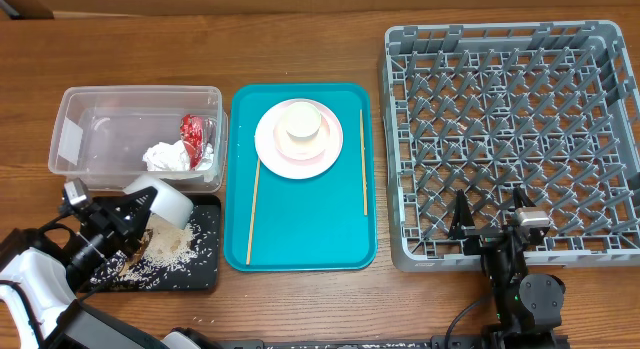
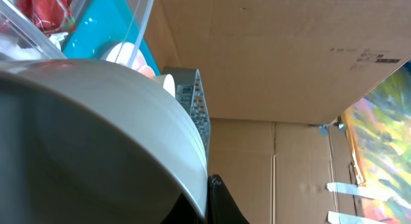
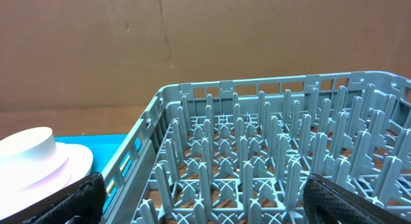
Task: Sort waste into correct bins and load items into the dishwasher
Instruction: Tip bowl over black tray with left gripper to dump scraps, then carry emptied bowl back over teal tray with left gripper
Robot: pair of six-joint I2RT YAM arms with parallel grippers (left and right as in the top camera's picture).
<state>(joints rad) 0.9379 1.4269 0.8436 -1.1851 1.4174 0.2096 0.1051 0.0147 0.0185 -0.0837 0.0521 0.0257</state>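
Landmark: teal tray point(image 1: 310, 224), mid desk point(image 1: 300, 39).

- Far left of the teal tray, front: left end effector point(image 1: 140, 211) pinches the rim of the pale grey-green bowl point(image 1: 165, 201). The bowl is tipped over the black tray point(image 1: 205, 269).
- White rice point(image 1: 165, 247) with brown bits is scattered on the black tray, which lies just left of the teal tray.
- Behind it is the clear tub point(image 1: 100, 129), holding the crumpled napkin point(image 1: 168, 156) and red wrapper point(image 1: 192, 129).
- On the teal tray, back half: pink plate point(image 1: 270, 149) with a pale round piece stacked on it; cup or bowl, cannot tell.
- One chopstick point(image 1: 253, 211) lies by the left rim and the other chopstick point(image 1: 363, 164) by the right rim.
- Right of the teal tray: grey dish rack point(image 1: 510, 119), pegs bare.
- Right end effector point(image 1: 490, 217) is at the rack's front edge, fingers spread wide, holding nothing.
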